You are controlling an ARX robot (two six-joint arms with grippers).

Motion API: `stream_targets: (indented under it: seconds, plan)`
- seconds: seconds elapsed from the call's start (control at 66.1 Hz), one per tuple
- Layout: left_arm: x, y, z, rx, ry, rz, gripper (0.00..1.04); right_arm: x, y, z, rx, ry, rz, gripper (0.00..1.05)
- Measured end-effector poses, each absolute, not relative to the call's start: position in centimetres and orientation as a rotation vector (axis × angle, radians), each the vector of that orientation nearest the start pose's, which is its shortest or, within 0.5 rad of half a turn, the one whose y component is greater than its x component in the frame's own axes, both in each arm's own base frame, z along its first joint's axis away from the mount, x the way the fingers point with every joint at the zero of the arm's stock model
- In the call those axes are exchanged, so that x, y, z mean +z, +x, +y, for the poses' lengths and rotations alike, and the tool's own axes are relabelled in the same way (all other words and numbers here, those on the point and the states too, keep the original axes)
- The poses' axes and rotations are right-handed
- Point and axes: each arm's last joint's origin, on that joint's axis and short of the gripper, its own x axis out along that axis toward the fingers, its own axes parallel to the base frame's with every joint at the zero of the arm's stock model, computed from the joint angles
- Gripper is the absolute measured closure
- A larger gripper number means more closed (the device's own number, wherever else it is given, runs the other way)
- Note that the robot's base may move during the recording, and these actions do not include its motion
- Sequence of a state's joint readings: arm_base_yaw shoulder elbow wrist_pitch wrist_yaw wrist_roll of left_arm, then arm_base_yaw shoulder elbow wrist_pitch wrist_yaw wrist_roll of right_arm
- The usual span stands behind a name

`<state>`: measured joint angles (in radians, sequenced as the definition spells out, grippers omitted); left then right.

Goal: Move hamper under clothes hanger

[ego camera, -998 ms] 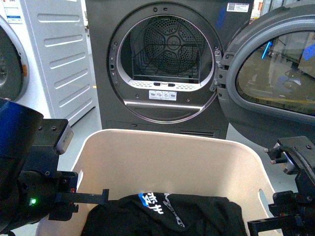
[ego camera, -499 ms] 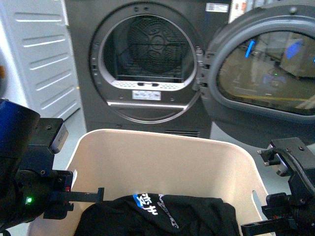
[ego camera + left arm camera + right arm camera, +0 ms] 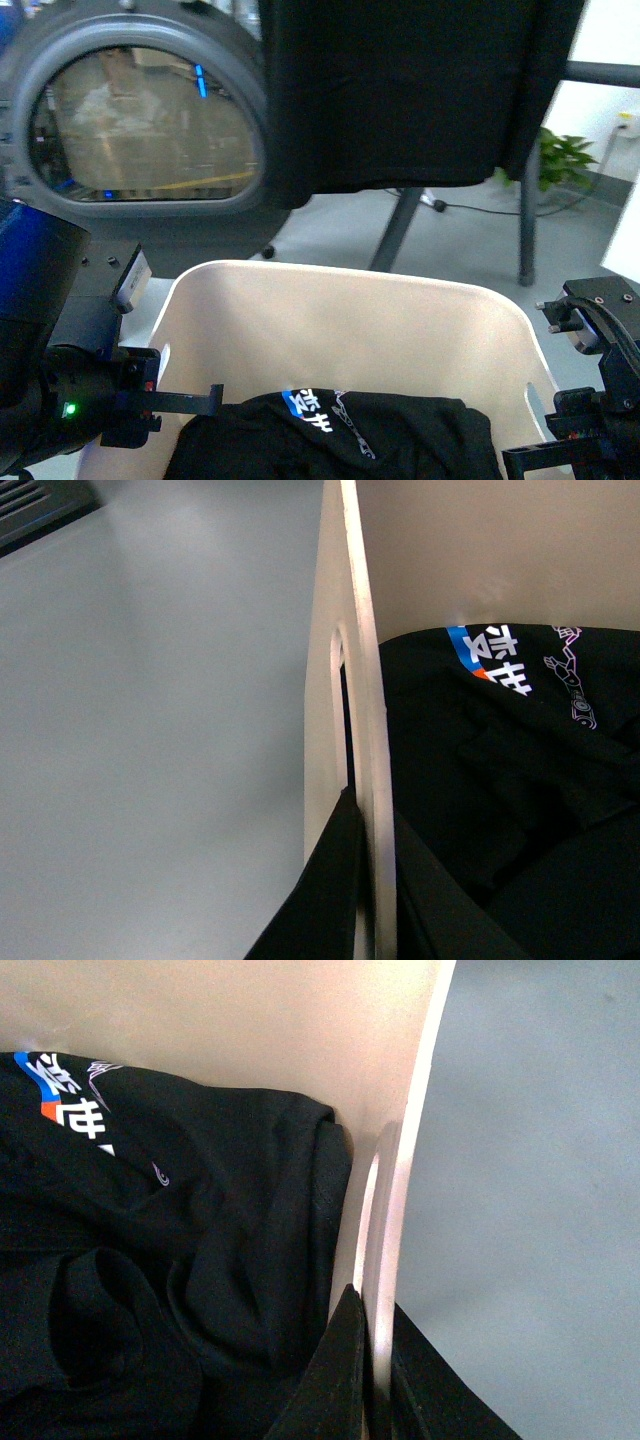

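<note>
View swung right: dryer door now at left, hanger with hung garment ahead. Left fingers and right fingers clamp hamper side walls; shirt inside. Hamper short of hanger; final push under remains.

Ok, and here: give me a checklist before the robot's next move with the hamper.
1. Left gripper jaws astride the hamper wall: ok.
2. Right gripper jaws astride the opposite wall: ok.
3. Black shirt inside hamper: ok.
4. Hamper under clothes hanger: not ok, it stands ahead.
5. Floor up to its legs: cannot tell, hamper hides it; cable lies near them.
</note>
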<state>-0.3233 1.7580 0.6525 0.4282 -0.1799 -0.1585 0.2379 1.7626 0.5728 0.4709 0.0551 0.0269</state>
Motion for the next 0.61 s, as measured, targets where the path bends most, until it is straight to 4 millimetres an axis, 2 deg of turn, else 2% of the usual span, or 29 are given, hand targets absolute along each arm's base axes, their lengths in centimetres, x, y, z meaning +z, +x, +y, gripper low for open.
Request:
stream_targets:
  seconds: [0.605]
  plan:
    - [10.93, 29.31, -9.28, -0.088, 0.016, 0.669, 1.01, 9.36, 28.19, 6.67, 0.164, -0.080, 0.715, 1.02]
